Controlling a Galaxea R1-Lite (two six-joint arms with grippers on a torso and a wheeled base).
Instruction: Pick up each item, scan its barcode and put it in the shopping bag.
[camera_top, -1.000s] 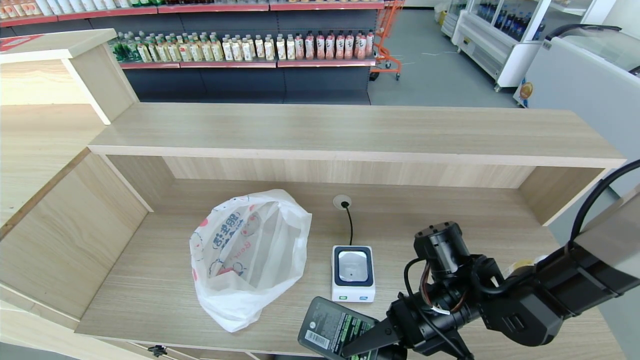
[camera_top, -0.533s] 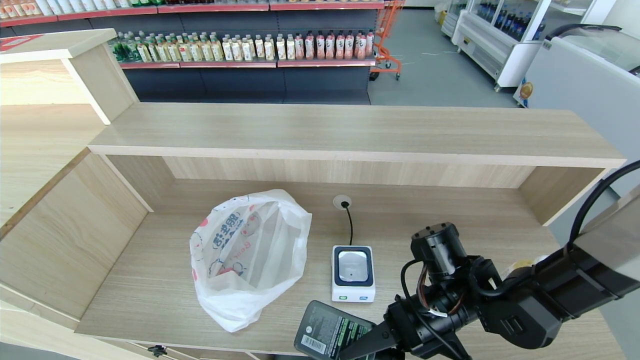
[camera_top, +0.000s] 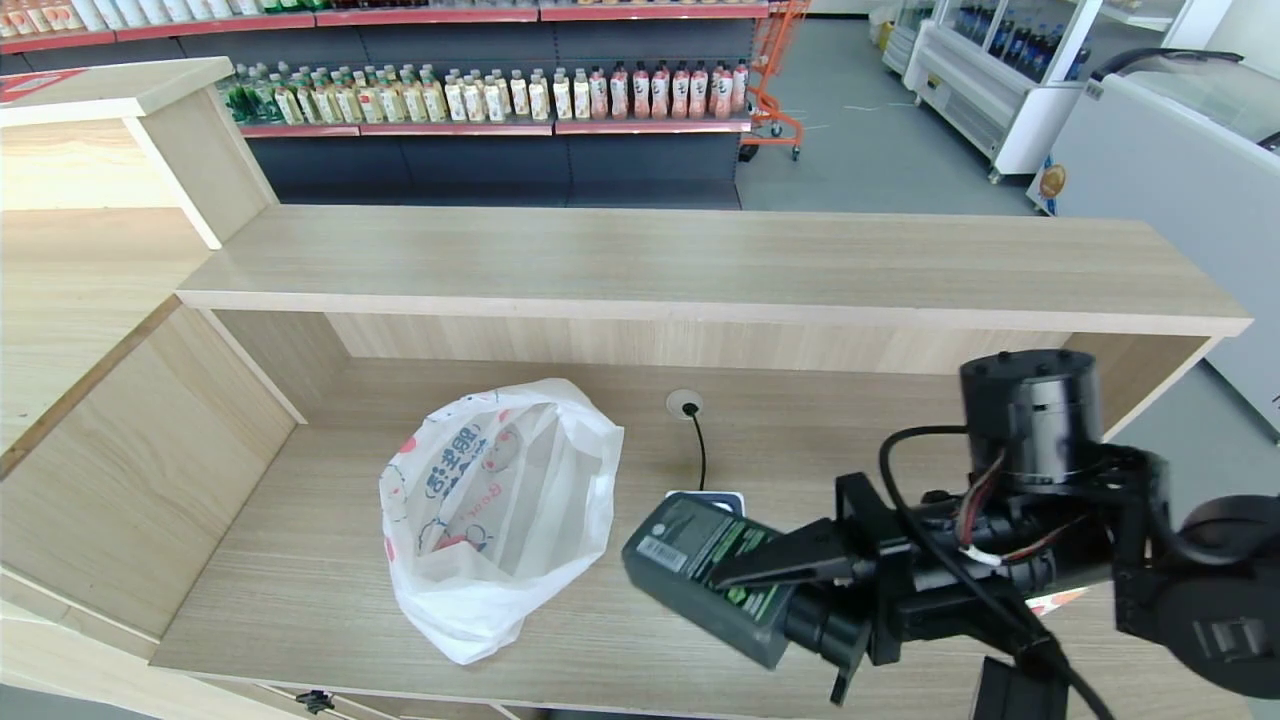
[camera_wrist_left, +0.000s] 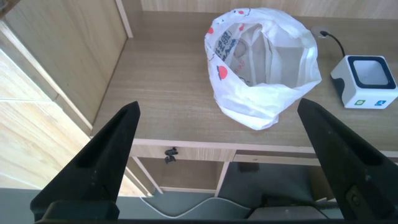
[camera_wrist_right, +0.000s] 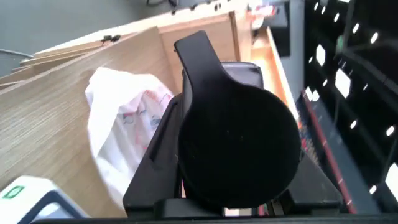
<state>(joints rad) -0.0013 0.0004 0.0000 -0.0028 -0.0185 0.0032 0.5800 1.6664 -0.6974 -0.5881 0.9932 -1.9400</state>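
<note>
Okay, head view: right gripper (camera_top: 765, 590) clamps one dark pack (camera_top: 695, 575) in the air, and the pack hides most of the one scanner (camera_top: 722, 497). White barcode label faces up; green print is unreadable. One printed bag (camera_top: 500, 510) stands open on the counter (camera_top: 300, 560), just left. Left wrist view: left gripper (camera_wrist_left: 217, 106) is spread wide in front of the bag. Right wrist view: a finger covers most of the pack.

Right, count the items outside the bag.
2: a dark packet, held in the right claw by the scanner, and an item partly showing under the right arm. More may be hidden behind the arm or in the bag.
</note>
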